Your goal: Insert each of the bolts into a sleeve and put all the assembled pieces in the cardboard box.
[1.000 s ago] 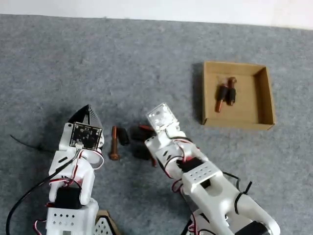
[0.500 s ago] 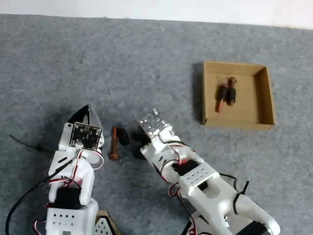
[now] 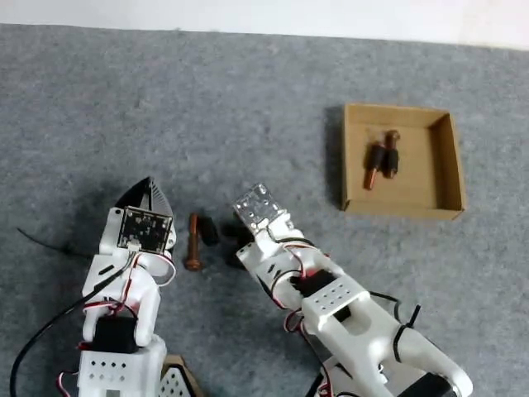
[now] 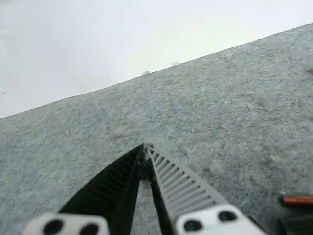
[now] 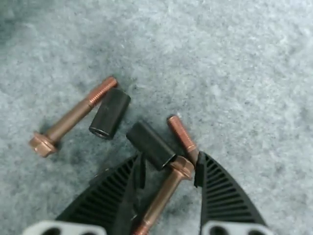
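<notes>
In the right wrist view my right gripper (image 5: 169, 159) is open, low over the grey mat. A copper bolt (image 5: 164, 193) lies between its fingers, head at the tips. Touching that head are a black sleeve (image 5: 150, 145) and a second bolt (image 5: 182, 133). Farther off lie a third bolt (image 5: 73, 118) and another sleeve (image 5: 108, 113). From above, that bolt (image 3: 193, 240) and sleeve (image 3: 208, 230) sit between the two arms. My left gripper (image 4: 145, 148) is shut on nothing, pointing at bare mat (image 3: 149, 190). The cardboard box (image 3: 357, 157) holds two assembled pieces (image 3: 380, 159).
Grey mat covers the table, with a white edge along the far side (image 3: 264, 16). The box stands at the right, well apart from both arms. A thin black cable (image 3: 41, 244) trails on the mat left of the left arm.
My right arm has shifted slightly over the nearest bolts and sleeve, now covering more of them in the high view. The left arm has stayed still.
</notes>
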